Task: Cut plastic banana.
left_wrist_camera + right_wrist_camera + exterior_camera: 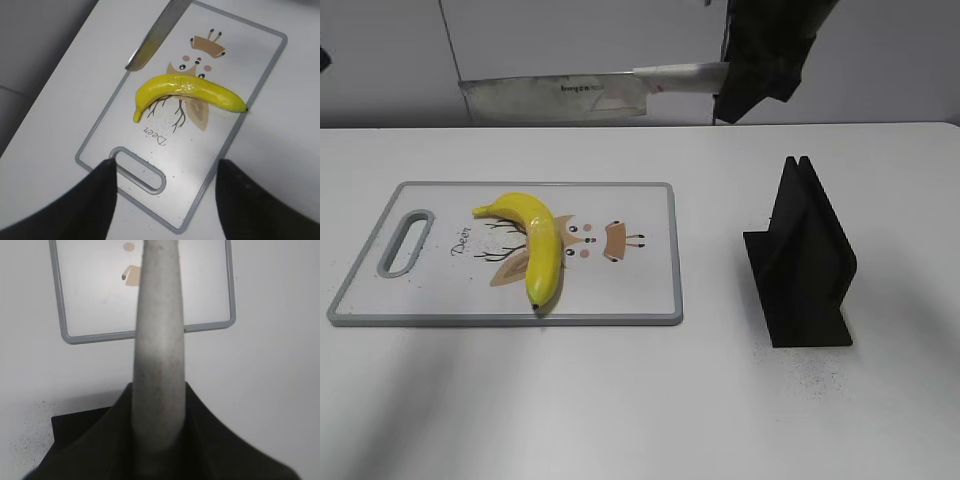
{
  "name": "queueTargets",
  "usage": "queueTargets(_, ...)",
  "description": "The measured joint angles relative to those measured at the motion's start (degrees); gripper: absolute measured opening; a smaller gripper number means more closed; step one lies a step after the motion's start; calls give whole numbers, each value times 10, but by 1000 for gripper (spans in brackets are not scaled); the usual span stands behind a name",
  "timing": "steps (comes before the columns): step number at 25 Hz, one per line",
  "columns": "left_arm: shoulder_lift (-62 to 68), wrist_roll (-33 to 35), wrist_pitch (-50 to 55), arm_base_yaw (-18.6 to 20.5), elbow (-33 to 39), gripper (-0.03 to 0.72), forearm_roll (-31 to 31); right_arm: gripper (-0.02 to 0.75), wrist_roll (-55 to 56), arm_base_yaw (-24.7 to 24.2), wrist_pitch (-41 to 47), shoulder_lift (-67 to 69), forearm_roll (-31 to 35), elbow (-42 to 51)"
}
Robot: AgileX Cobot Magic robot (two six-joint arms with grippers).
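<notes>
The plastic banana (533,245) is glossy yellow and curved and lies on the white cutting board (640,290) with a deer drawing. It also shows in the left wrist view (190,91). My right gripper (740,85) is shut on the handle of a steel cleaver (560,97), held high above the board's far edge, blade pointing left. In the right wrist view the knife handle (157,340) runs forward from the jaws. My left gripper (165,200) is open and empty, high above the board's handle end (137,170); it is out of the exterior view.
A black knife stand (805,260) stands on the white table right of the board. The board's grey-rimmed handle slot (408,240) is at its left end. The cleaver's blade tip (150,42) shows over the board in the left wrist view.
</notes>
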Motion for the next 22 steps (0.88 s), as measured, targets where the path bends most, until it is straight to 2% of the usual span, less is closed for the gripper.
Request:
queueTargets(5, 86, 54, 11, -1, -58, 589, -14, 162, -55, 4, -1, 32, 20, -26)
queueTargets(10, 145, 106, 11, -28, -65, 573, -18, 162, -98, 5, -1, 63, 60, -39)
queueTargets(17, 220, 113, -12, -53, -67, 545, -13, 162, -123, 5, -2, 89, 85, -40)
queueTargets(22, 255, 113, -23, -56, -67, 463, -14, 162, -131, 5, -2, 99, 99, -40)
